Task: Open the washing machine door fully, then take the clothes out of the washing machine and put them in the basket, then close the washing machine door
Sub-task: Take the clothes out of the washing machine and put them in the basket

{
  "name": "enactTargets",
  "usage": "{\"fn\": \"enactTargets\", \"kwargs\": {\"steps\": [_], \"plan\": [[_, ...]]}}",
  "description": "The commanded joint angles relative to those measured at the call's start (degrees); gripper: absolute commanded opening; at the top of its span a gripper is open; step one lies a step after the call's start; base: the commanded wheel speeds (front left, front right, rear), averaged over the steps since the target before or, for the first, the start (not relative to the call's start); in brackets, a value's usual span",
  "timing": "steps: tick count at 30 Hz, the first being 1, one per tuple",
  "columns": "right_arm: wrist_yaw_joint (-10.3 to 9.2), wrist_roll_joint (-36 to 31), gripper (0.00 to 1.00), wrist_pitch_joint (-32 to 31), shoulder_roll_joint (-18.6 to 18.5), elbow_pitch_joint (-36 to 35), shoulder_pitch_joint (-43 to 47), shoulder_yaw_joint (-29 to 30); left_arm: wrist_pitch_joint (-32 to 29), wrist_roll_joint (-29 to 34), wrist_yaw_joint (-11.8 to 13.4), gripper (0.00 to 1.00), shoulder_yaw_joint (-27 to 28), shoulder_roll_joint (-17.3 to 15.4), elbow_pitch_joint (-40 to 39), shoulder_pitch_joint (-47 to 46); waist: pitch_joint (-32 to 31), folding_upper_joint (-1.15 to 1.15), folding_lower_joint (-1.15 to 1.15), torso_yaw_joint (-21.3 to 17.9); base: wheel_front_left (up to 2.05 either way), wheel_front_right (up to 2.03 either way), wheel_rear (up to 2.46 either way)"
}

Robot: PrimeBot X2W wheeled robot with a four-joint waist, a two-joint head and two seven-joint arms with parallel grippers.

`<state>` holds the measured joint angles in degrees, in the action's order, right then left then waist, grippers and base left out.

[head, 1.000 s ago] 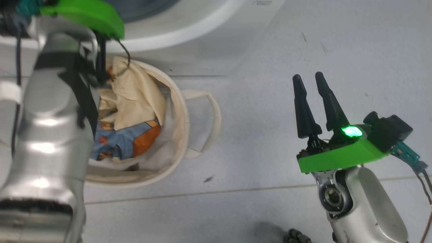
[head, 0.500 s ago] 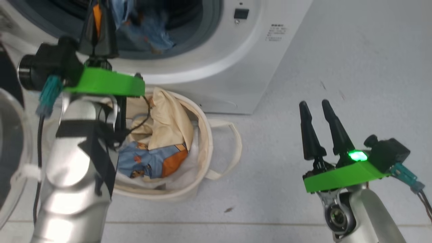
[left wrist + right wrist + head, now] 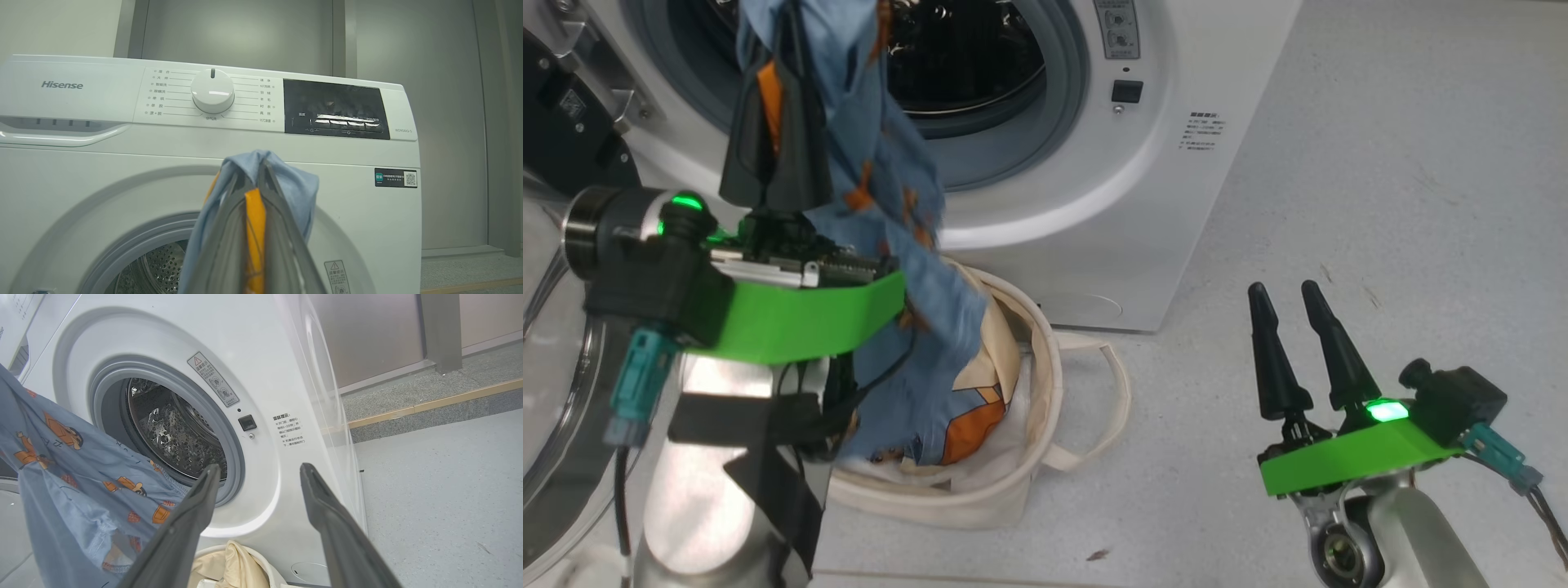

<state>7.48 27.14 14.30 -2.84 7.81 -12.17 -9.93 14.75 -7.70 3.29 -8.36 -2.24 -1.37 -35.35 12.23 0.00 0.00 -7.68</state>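
My left gripper is pinched tight on the blue bear-print garment. It drapes from my fingertips toward five o'clock into the cream basket before the washing machine. My right gripper, at four o'clock, stands spread.

I see the washing machine cased in glossy white, its drum shiny perforated metal; the clothes soft printed cloth, the basket matt cream canvas, the floor matt and speckled.
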Motion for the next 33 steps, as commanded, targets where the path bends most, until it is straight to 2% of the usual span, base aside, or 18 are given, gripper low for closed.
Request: {"fn": "enactTargets", "kwargs": {"steps": [1, 6, 13, 24, 33], "plan": [[0.01, -0.72, 1.00, 0.70, -0.04, -1.65, 0.30, -0.91, 0.25, 0.59, 0.28, 0.00, 0.82, -0.77, -2.83, -0.36, -0.36, 0.00, 0.00, 0.29, 0.00, 0.00, 0.00], [0.01, -0.79, 1.00, 0.70, -0.04, -1.40, 0.73, -0.94, 0.25, 0.79, 0.72, 0.00, 0.36, -0.71, -3.67, 1.55, -1.13, 0.00, 0.00, 0.53, 0.00, 0.00, 0.00], [0.01, -0.77, 1.00, 0.70, -0.04, -1.41, 0.99, -1.06, 0.25, 0.70, 0.83, 0.00, 0.51, -0.68, -0.57, 4.28, -1.13, 0.00, 0.00, 0.45, 0.00, 0.00, 0.00], [0.01, -0.64, 1.00, 0.70, -0.04, -1.83, 0.05, -1.10, 0.25, 2.51, -0.26, 0.00, 2.46, -1.81, 13.64, 6.58, 2.06, 0.00, 0.00, -0.42, 0.00, 0.00, 0.00], [0.01, -0.71, 1.00, 0.70, -0.04, -2.53, -1.25, -1.01, 0.25, 3.88, -1.27, 0.00, 1.24, -1.50, 22.44, 5.11, 6.34, 0.00, 0.00, -1.26, 0.00, 0.00, 0.00]]}}
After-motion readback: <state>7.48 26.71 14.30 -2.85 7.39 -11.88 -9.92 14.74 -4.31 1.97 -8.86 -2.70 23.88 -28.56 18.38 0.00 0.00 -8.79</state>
